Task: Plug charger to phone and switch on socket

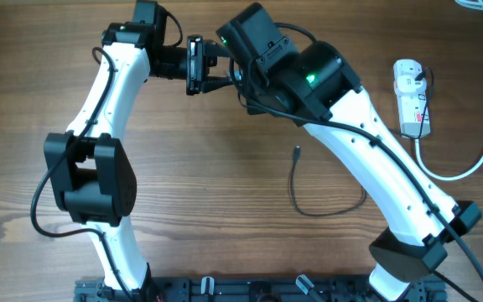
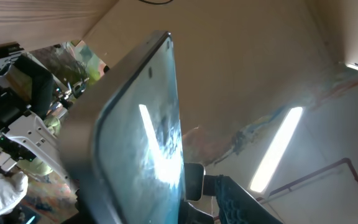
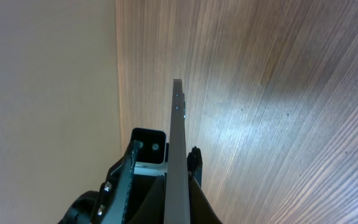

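Observation:
The phone (image 1: 195, 65) is held on edge above the table at the far middle, between both grippers. My left gripper (image 1: 188, 66) is closing on it from the left. My right gripper (image 1: 254, 74) is shut on it from the right. The left wrist view shows its cyan screen (image 2: 148, 137) close up at the left gripper (image 2: 166, 208). The right wrist view shows its thin edge (image 3: 177, 124) between the fingers of the right gripper (image 3: 178, 180). The charger lies loose on the table, with its connector tip (image 1: 297, 152) pointing away and its cable (image 1: 309, 211) looping under my right arm. The socket (image 1: 410, 92) lies at the far right.
A thick white cord (image 1: 468, 172) curves from the socket to the right edge and up. A black plug (image 1: 420, 81) sits in the socket. The arm bases (image 1: 225, 289) stand at the near edge.

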Tool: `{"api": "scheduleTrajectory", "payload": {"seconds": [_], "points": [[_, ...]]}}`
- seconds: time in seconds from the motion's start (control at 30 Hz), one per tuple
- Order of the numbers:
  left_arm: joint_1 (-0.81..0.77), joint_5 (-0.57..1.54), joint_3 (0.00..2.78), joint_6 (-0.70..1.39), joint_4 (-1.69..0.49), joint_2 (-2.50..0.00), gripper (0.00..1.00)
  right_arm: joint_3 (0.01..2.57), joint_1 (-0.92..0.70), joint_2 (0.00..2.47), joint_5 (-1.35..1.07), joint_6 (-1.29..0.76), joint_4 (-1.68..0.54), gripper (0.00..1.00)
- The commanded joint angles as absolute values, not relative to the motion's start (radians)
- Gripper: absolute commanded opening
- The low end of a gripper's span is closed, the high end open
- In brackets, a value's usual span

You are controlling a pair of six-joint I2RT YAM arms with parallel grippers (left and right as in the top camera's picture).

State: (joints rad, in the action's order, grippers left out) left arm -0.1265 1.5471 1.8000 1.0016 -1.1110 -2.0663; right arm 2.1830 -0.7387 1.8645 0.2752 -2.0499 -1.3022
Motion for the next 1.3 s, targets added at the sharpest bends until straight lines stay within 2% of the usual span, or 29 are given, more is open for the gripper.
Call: {"api": "scheduleTrajectory", "payload": {"seconds": [0.0,0.33,0.6,0.67,0.73,0.77,0.8,0.97,1.03,1.13,1.27], "points": [[-0.127,1.571,1.802,1.003,-1.111,-2.042,0.46,2.197,-0.743,1.88,0.267,-2.068,-1.299,0.04],[-0.127,1.571,1.802,1.003,-1.111,-2.042,0.35,2.197,-0.755,1.913,0.272,-2.068,-1.298,0.04],[-0.127,1.57,1.802,1.003,-1.111,-2.042,0.08,2.197,-0.755,1.913,0.302,-1.963,-1.296,0.05],[-0.127,1.567,1.802,1.003,-1.111,-2.042,0.04,2.197,-0.755,1.913,0.304,-1.912,-1.296,0.19],[-0.127,1.54,1.802,1.003,-1.111,-2.042,0.04,2.197,-0.754,1.905,0.355,-1.84,-1.296,0.62],[-0.127,1.523,1.802,1.003,-1.111,-2.042,0.04,2.197,-0.754,1.895,0.398,-1.787,-1.295,0.88],[-0.127,1.499,1.802,1.001,-1.111,-2.042,0.04,2.197,-0.753,1.88,0.442,-1.711,-1.295,0.98],[-0.126,1.351,1.802,0.985,-1.111,-2.042,0.04,2.197,-0.728,1.777,0.649,-1.298,-1.335,1.0],[-0.126,1.291,1.802,0.931,-1.111,-2.042,0.04,2.197,-0.65,1.712,0.601,-1.069,-1.388,1.0],[-0.128,1.186,1.802,0.769,-1.112,-2.042,0.04,2.197,-0.431,1.664,0.313,-0.607,-1.469,1.0],[-0.156,1.168,1.802,0.439,-1.118,-2.042,0.04,2.178,-0.109,1.69,0.168,-0.46,-1.608,1.0]]}}
